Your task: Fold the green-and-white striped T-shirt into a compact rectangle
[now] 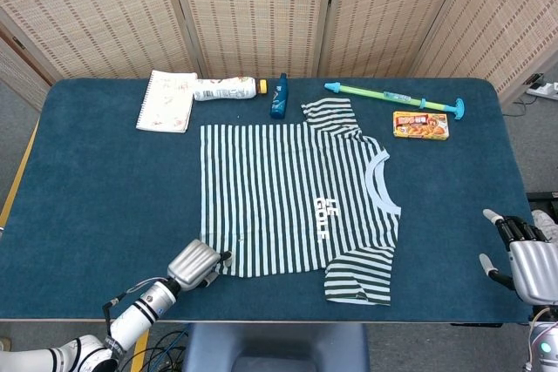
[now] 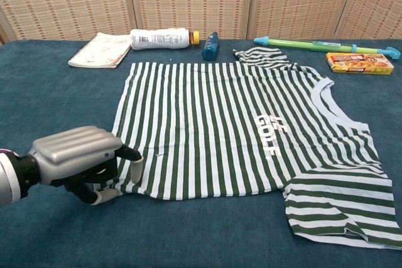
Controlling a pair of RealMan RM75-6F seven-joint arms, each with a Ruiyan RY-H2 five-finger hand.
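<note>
- The green-and-white striped T-shirt (image 1: 292, 206) lies spread flat, print side up, in the middle of the blue surface (image 1: 96, 189), collar toward the robot's right, hem toward its left.
- Only the head view takes in the right hand (image 1: 523, 254); it sits at the near right edge of the surface, well apart from the shirt, fingers parted and nothing in them.
- The chest view gives the close look at the left hand (image 2: 78, 162): knuckles up, fingers curled down at the shirt's near hem corner.
- From that angle a thumb and a finger (image 2: 134, 162) seem to pinch the hem edge between them, though the hand's own bulk hides the contact, so I would call it a likely grasp rather than a sure one.
- From the head view the same left hand (image 1: 193, 265) is just a small grey block touching that corner.
- Along the far edge lie a spiral notebook (image 1: 166, 99), a white bottle (image 1: 226, 88) on its side, a small blue bottle (image 1: 279, 96), a long green-and-blue water squirter (image 1: 394, 98) and an orange box (image 1: 420, 125).
- The shirt's far sleeve (image 1: 330, 114) lies bunched just beside the blue bottle.
</note>
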